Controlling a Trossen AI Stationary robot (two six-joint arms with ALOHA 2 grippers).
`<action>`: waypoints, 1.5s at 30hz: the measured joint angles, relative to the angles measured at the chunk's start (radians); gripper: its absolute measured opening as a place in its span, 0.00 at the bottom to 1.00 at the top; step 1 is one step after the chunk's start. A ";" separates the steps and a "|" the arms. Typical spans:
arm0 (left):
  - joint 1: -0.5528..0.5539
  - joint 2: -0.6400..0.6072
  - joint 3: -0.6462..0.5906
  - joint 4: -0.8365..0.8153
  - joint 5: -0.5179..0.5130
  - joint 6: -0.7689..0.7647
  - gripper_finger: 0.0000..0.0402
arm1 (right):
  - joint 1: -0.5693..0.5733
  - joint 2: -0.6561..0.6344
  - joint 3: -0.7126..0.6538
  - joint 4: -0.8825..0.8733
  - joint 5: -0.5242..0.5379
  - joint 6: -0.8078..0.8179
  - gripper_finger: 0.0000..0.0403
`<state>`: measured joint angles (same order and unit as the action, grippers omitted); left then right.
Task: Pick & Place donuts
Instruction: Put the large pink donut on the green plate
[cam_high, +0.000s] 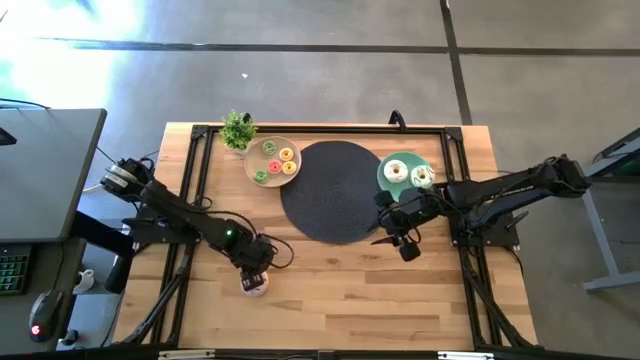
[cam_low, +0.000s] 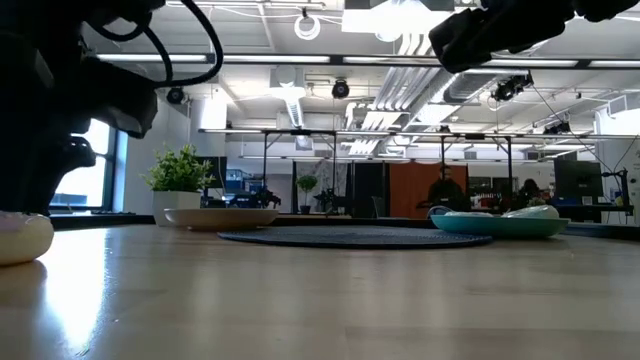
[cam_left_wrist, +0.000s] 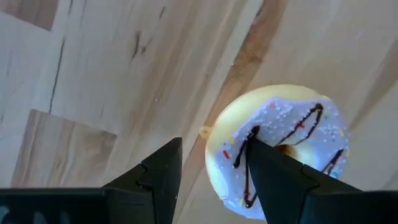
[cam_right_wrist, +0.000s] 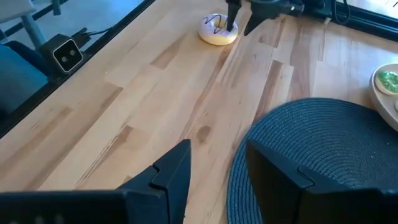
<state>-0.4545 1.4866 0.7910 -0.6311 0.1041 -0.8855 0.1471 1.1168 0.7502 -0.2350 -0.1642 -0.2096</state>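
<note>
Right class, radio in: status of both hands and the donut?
Left hand open, one finger over donut ring. Right hand open, idle over mat edge. Nothing in the way.

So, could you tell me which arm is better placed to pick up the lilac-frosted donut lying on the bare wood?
The left. Its pincer is open right over the lilac-frosted donut, one finger across its ring. The right pincer is open beside the black mat, well away.
</note>
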 joint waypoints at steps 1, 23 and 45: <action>0.000 0.009 0.000 0.004 0.009 0.004 0.44 | 0.000 0.000 0.000 0.001 0.000 0.000 0.37; 0.286 0.044 0.252 0.366 -0.013 0.320 0.01 | 0.047 0.000 0.000 0.084 -0.029 -0.603 0.25; 0.468 0.239 0.290 0.808 0.470 0.013 0.00 | 0.135 0.123 0.000 0.226 0.264 -0.741 0.32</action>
<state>0.0135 1.7252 1.0809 0.1770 0.5743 -0.8723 0.2817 1.2393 0.7498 -0.0093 0.0997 -0.9507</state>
